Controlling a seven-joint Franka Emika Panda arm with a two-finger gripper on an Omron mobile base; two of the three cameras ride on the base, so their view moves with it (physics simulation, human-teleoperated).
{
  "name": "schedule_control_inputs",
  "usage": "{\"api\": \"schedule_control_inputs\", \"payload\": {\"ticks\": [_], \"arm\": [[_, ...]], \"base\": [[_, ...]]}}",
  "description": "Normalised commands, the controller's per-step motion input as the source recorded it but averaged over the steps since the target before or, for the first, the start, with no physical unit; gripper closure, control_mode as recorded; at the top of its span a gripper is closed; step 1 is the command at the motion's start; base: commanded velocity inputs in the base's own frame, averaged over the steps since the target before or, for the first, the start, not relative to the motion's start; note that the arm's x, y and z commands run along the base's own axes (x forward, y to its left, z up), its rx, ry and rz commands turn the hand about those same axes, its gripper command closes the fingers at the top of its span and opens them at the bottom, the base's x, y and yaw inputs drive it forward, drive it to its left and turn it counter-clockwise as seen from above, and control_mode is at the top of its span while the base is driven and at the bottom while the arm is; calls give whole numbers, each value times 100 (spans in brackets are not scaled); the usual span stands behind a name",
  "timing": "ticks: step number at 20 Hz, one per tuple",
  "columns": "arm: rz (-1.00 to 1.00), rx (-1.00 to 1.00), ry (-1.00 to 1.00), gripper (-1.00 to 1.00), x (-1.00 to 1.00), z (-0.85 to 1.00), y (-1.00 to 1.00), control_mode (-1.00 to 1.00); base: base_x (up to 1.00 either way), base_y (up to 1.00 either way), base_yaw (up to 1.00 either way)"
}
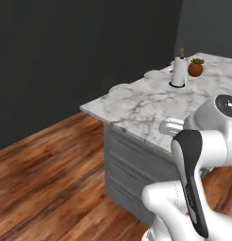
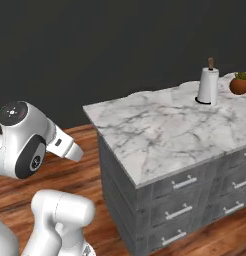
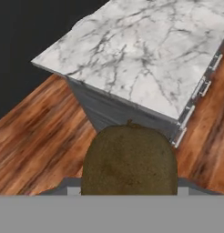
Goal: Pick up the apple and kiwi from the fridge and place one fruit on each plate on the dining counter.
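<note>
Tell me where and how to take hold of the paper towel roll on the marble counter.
Grip the paper towel roll around the middle of its white cylinder, coming in level from the open counter side. It stands upright on a dark base with a brown post poking out the top, so a top-down approach looks blocked. The end effector already holds the kiwi, which would need setting down first.

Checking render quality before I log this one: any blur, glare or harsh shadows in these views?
Left base view: white seats at the dining counter's far edge nearly blend into the marble. Right base view: even light, no glare, and the backdrop is flat dark. Hand view: the kiwi looms large and soft-textured; the counter beyond looks mildly blurred.
</note>
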Motion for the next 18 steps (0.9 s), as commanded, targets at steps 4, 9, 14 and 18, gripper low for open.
{"api": "schedule_control_inputs", "payload": {"ticks": [4,9,14,18], "arm": [[0,0,0,100,0,0,0,100],[0,0,0,100,0,0,0,100],[0,0,0,100,0,0,0,100],[0,0,0,100,0,0,0,100]], "base": [[37,100,-45],[17,96,-44],[16,100,-43],[41,100,-33]]}}
